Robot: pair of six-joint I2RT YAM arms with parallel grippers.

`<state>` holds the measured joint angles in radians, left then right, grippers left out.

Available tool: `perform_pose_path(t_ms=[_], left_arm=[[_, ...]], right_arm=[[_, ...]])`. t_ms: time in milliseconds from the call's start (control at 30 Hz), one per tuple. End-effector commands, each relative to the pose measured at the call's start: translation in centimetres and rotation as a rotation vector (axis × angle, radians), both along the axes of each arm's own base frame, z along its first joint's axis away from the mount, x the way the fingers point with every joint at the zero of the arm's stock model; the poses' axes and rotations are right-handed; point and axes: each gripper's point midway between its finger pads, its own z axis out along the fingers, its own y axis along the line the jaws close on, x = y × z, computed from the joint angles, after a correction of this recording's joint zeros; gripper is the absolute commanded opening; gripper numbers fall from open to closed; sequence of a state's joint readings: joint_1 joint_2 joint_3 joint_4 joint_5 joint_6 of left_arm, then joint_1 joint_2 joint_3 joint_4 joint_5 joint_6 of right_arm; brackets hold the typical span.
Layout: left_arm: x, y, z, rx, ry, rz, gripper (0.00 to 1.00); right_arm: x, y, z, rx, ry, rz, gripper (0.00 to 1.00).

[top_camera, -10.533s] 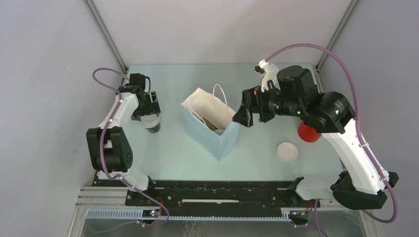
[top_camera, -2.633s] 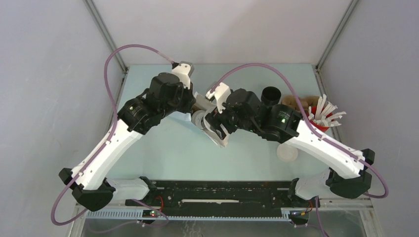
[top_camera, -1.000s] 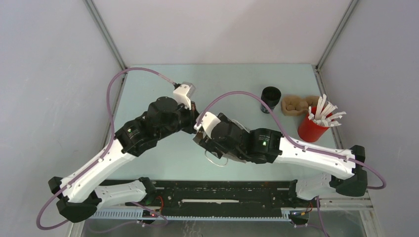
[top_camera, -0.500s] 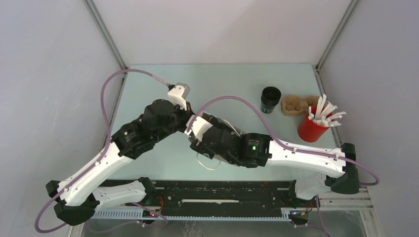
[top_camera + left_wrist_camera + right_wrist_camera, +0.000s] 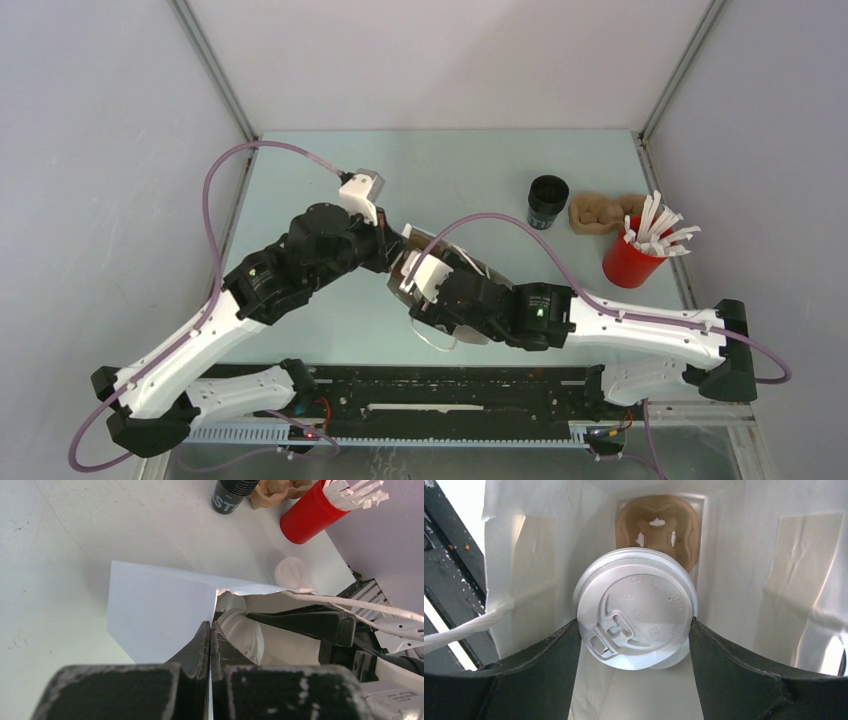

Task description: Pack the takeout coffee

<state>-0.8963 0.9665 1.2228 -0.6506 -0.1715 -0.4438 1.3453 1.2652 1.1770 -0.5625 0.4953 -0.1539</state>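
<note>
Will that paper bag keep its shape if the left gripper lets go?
Probably not: the paper bag looks thin, and its rim buckles where the left gripper pinches it. Its creased walls look floppy; the lidded cup could tip it.

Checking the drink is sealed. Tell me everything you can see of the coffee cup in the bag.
The coffee cup shows only its round white plastic lid, with a sip opening and raised lettering, facing the bag's mouth. It is inside the white paper bag, over the brown pulp carrier at the bottom. The right gripper holds it, a black finger against each side of the lid. Its body is hidden.
</note>
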Motion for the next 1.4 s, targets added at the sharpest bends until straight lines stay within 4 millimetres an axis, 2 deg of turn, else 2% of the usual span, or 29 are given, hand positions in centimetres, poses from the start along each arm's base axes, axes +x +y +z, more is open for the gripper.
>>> perform_pose_path(t_ms=[0,167,267,733,967,1367], left_arm=[[-0.3,-0.2,0.3,-0.019,-0.027,-0.014,0.0],[-0.7,-0.1,0.0,-0.012,-0.025,-0.025,0.0],[-1.0,0.2,-0.2,0.007,-0.022,-0.028,0.0],[-1.6,2.3,-2.1,0.004,-0.023,0.026,0.0],[-1.4,3.5,-3.8,0.01,-0.02,0.083,0.0],[-1.7,7.4,-7.2,-0.049,-0.004,0.262,0.0]], right_arm=[[1.3,1.7,2.1,0.113,-0.054,0.023,0.34],[3.4,3.0,2.3,0.212,-0.101,-0.035,0.33],[4.8,2.9,2.1,0.218,-0.133,-0.11,0.33],[6.3,3.6,-0.1,0.204,-0.18,-0.166,0.32],[4.4,4.9,-2.0,0.177,-0.138,-0.131,0.32],[1.1,7.6,-3.7,0.118,-0.053,0.022,0.32]])
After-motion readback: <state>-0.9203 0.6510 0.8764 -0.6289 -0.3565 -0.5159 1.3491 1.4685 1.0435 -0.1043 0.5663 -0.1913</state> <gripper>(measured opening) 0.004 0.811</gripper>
